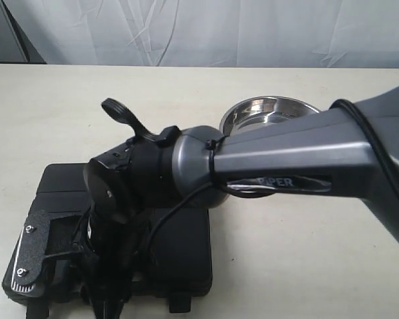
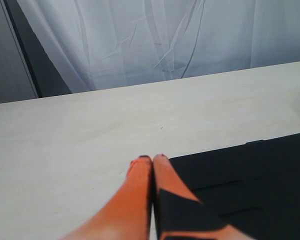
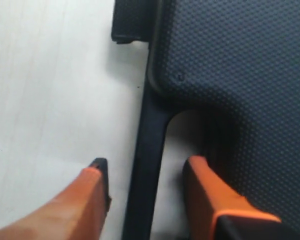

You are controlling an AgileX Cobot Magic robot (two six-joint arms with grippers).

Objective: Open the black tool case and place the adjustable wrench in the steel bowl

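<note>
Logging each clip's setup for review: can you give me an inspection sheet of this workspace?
Surface: pale table.
Job's things: black tool case closed; steel bowl stands apart from it, visible part empty; adjustable wrench not seen.
Clutter: nothing seen.
Grippers: left gripper shut on nothing, held well above the table; right gripper open, fingers either side of the case handle.
Cables: black cable runs along the right arm.
Surroundings: white curtain behind the table.
</note>
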